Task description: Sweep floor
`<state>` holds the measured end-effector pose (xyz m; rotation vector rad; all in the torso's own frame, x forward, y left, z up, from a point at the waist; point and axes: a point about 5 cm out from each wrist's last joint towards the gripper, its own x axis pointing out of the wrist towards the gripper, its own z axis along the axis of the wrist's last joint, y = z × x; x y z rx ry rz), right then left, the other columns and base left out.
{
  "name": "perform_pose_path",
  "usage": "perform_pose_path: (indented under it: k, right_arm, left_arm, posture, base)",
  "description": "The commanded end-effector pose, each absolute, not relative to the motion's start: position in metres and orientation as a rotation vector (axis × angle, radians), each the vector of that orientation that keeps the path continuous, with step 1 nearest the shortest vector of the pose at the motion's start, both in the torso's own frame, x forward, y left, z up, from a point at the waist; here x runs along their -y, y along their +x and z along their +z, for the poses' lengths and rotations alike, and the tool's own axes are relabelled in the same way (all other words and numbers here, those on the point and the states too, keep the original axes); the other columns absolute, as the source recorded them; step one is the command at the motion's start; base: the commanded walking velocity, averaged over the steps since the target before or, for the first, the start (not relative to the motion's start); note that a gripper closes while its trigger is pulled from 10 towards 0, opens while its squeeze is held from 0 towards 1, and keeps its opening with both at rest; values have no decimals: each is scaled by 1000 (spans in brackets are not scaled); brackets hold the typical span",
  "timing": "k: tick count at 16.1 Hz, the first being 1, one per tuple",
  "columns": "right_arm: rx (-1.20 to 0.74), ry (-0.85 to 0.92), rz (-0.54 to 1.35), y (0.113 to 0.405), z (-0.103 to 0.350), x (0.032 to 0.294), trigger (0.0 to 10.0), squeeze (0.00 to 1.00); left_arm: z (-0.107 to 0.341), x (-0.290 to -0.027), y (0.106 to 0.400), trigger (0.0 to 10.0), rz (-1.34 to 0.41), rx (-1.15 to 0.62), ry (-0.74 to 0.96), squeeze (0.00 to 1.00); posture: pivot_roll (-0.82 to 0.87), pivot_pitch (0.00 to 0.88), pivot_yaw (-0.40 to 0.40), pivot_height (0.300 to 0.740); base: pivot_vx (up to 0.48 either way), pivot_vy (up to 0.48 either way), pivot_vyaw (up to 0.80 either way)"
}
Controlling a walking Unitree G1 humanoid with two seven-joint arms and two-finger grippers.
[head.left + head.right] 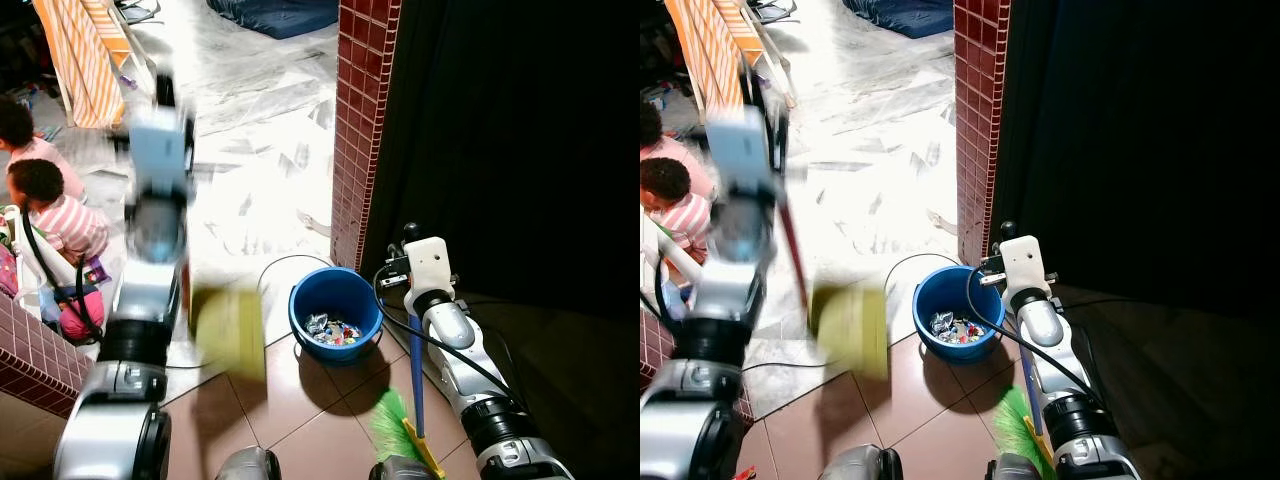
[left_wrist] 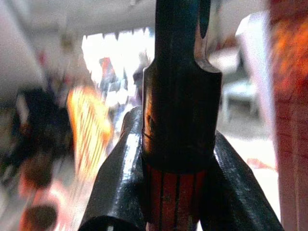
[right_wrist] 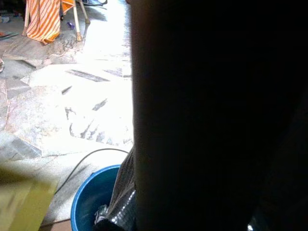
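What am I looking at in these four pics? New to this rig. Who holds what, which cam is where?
It is a walking humanoid robot with two silver arms, each ending in two black fingers. The two wide pictures come from a stereo camera on its head, looking down at the floor. The other two come from cameras on the wrists.

The left gripper is clamped on a dark handle with a red section; in the head views that arm is blurred, with a yellow dustpan hanging below it. The right arm reaches toward a blue bucket with scraps of litter inside. A broom with a blue stick and green bristles is held upright by that arm's gripper. The floor is tile, then pale marble. Two people sit at the far left.
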<state>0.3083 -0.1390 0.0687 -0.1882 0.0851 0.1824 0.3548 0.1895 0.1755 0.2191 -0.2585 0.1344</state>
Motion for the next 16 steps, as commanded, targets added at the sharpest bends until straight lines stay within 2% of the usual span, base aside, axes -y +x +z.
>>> perform_pose_path:
  k: [1,3,5,10,13,16]
  right_arm:
    - [-57,-161,204,308,73,134,10000,0]
    - [-25,-145,254,307,77,127,10000,0]
    - [-12,-144,278,305,79,123,10000,0]
    - [-4,-130,300,303,79,121,10000,0]
    - [-5,-122,307,302,79,121,10000,0]
    - [-11,-116,318,301,78,118,10000,0]
  left_arm:
    - [165,-197,354,10000,181,217,199,0]
    - [124,-200,347,10000,200,49,163,0]
    - [96,-191,340,10000,197,-56,106,0]
    - [67,-170,332,10000,200,-171,64,0]
    - [60,-151,327,10000,142,-170,40,0]
    - [57,-145,325,10000,130,-164,61,0]
  posture:
    - [-87,0,44,740]
    - [-86,0,43,740]
    - [-85,0,36,740]
    - [-93,0,37,740]
    - [-97,0,41,740]
    - [-94,0,38,740]
  base:
    - [0,0,0]
    - [0,0,0]
    - [0,0,800]
    - [0,0,800]
    - [0,0,800]
    - [0,0,800]
